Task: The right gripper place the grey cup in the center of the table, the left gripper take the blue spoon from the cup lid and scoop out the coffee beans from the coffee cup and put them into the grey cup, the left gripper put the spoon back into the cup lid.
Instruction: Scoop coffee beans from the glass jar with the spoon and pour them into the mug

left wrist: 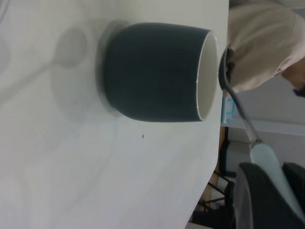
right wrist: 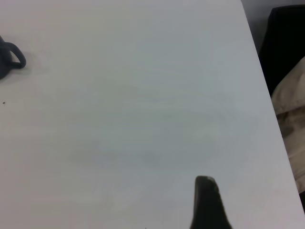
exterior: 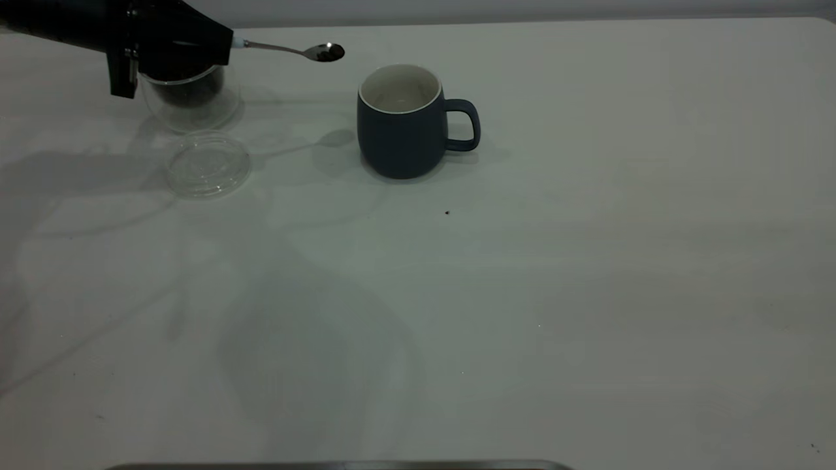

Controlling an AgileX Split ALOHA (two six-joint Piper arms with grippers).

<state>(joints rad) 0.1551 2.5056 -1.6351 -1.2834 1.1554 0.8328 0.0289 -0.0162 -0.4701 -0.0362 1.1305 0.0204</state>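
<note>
The grey cup [exterior: 401, 124] stands upright near the middle of the table [exterior: 522, 294], handle to the right, its white inside showing nothing. My left gripper [exterior: 225, 42] hovers at the far left above the clear coffee cup [exterior: 189, 108], shut on the pale handle of the blue spoon [exterior: 287, 49]. The spoon's bowl points toward the grey cup and carries dark coffee beans [exterior: 324, 55]. In the left wrist view the spoon [left wrist: 238, 107] hangs just off the grey cup's [left wrist: 152, 71] rim. The cup lid [exterior: 208, 163] lies bare in front of the coffee cup. My right gripper [right wrist: 207, 193] hangs over bare table, away from the cup.
A tiny dark speck [exterior: 447, 212] lies in front of the grey cup. A person in a beige garment [left wrist: 259, 43] sits beyond the table's right edge. A dark bar [exterior: 339, 465] runs along the near edge.
</note>
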